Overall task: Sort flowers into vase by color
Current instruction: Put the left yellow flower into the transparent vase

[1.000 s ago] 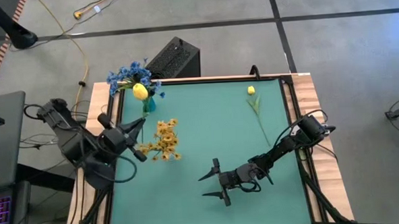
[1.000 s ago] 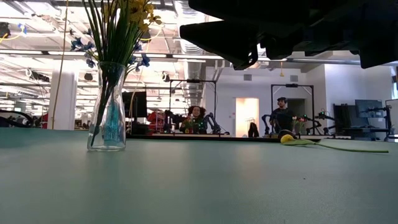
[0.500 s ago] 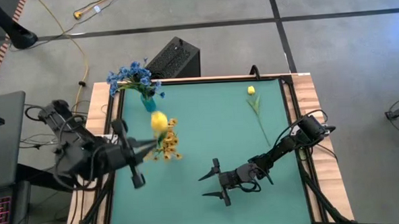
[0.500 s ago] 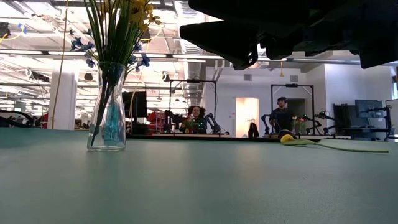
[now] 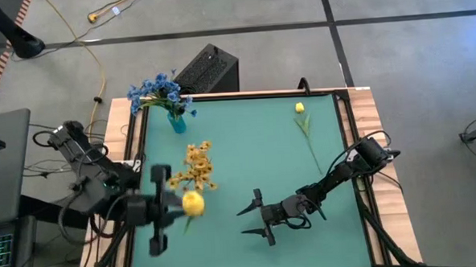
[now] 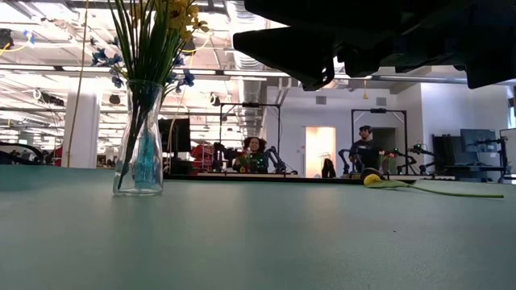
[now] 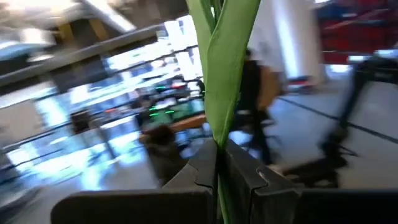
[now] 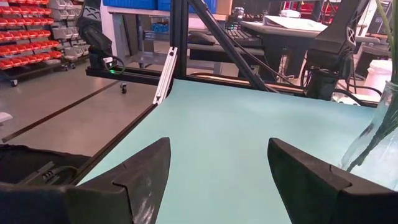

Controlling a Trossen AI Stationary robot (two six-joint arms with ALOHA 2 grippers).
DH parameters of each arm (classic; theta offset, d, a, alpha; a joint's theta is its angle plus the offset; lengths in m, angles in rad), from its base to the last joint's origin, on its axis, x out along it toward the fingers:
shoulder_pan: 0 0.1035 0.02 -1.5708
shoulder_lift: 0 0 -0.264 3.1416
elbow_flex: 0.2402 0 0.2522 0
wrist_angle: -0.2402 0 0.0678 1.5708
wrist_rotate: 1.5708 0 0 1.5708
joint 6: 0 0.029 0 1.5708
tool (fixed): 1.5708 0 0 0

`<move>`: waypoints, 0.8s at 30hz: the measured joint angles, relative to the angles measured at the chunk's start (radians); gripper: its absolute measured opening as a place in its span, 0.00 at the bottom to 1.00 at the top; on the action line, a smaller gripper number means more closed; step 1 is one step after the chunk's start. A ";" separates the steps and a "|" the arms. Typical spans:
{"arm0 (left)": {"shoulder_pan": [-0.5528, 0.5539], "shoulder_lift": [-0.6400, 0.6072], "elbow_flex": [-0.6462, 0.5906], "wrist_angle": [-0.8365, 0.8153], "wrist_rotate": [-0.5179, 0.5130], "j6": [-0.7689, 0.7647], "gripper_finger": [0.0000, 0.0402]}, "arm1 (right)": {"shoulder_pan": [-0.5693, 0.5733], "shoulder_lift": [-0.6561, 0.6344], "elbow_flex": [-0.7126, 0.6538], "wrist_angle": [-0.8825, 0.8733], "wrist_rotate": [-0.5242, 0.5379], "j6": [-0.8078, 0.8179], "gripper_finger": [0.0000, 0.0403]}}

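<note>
Left pincer (image 5: 170, 210) sits over the near-left of the table (image 5: 255, 149), clamped on the green stalk (image 7: 219, 81) of a yellow bud stem (image 5: 193, 203), bud carried clear of the yellow spray (image 5: 194, 169) standing in a clear glass vase beside it, probably to sort it apart. Blue vase (image 6: 140, 137) at far left holds blue sprays (image 5: 156, 92) and green stalks. Right pincer (image 5: 255, 217) waits at near centre, fingers spread and empty; a second yellow bud stem (image 5: 304, 129) lies far right.

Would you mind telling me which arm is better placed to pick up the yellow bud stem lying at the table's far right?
The right. Its open gripper hangs on the loose stem's side; the left gripper is already shut on a yellow bud stem.
</note>
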 joint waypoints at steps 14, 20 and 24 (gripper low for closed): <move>-0.079 0.049 -0.172 0.086 0.094 0.081 0.00 | 0.000 0.000 0.000 -0.003 0.000 0.002 0.74; -0.038 0.050 -0.246 0.113 0.043 0.079 0.00 | 0.000 0.000 0.000 -0.006 0.000 0.002 0.74; -0.010 0.049 -0.293 0.161 0.043 0.078 0.00 | 0.002 0.000 0.000 -0.008 0.000 0.001 0.74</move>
